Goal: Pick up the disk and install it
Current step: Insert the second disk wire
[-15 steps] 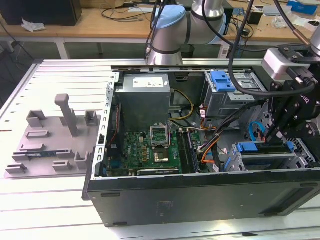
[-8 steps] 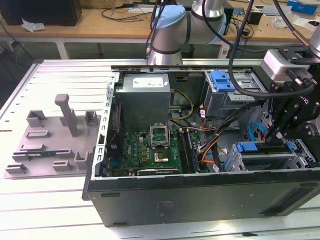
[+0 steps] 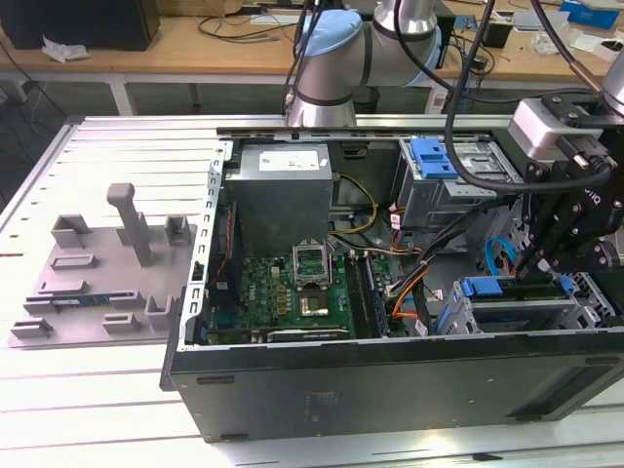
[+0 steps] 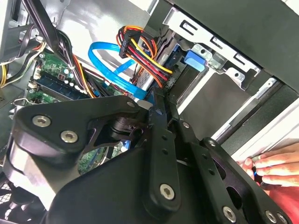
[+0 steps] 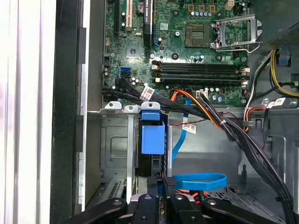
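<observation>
The black gripper (image 5: pixel 162 181) is seen hanging low over the metal drive bay (image 5: pixel 117 140) in the first wrist view; it is nearly closed. Just beyond it, the silver disk in its blue plastic carrier (image 5: pixel 150 161) is seated edge-up in that bay, at the exterior view's right of the open grey computer case (image 3: pixel 390 380). A looped light-blue flat data cable (image 5: pixel 201 180) is seen beside it, the green motherboard (image 5: pixel 187 46) farther off.
</observation>
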### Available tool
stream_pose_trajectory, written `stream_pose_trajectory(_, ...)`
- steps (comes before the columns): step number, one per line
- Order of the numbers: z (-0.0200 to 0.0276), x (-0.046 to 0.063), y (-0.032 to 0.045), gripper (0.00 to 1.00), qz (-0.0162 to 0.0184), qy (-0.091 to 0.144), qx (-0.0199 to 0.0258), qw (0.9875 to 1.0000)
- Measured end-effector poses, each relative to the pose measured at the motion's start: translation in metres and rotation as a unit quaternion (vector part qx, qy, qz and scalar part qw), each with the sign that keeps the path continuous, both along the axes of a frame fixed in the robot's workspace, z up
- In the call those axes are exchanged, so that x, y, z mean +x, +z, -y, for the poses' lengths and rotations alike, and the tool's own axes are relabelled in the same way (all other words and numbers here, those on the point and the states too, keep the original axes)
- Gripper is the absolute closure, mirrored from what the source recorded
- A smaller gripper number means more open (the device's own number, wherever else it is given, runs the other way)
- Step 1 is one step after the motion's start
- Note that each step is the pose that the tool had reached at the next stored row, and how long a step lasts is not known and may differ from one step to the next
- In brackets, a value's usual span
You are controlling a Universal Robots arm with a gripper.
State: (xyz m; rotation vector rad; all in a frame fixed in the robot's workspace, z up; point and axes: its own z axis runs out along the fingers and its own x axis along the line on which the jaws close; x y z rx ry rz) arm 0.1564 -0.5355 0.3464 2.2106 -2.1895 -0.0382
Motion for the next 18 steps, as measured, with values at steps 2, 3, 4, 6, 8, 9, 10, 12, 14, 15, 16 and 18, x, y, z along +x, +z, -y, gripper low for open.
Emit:
stream_pose_trajectory(2,-0.0004,0.0,-0.0006,0.84,0.0,0.0,0.0002,1.0)
stream_pose_trajectory(3,-0.0004,0.0,-0.0006,0.84,0.0,0.0,0.0001,1.0)
stream_pose_trajectory(4,-0.0005,0.0,-0.0008,0.84,0.0,0.0,0.0,1.0)
stream_pose_trajectory(6,-0.0005,0.0,-0.001,0.84,0.0,0.0,-0.0001,1.0)
stream_pose_trajectory(8,-0.0005,0.0,-0.0014,0.84,0.0,0.0,0.0,1.0)
stream_pose_trajectory(9,-0.0005,0.0,-0.0016,0.84,0.0,0.0,0.0,1.0)
stream_pose_trajectory(10,-0.0005,0.0,-0.0018,0.84,0.0,0.0,0.0,1.0)
stream_pose_trajectory(12,-0.0005,0.0,-0.0025,0.84,0.0001,0.0,0.0001,1.0)
stream_pose_trajectory(14,-0.0005,0.0,-0.0031,0.84,0.0,0.0,0.0,1.0)
stream_pose_trajectory(15,-0.0005,0.0,-0.0032,0.84,0.0,0.0,0.0,1.0)
stream_pose_trajectory(16,-0.0005,0.0,-0.0036,0.84,0.0,0.0,0.0,1.0)
stream_pose_trajectory(18,-0.0005,0.0001,-0.004,0.84,0.0,0.0,0.0,1.0)
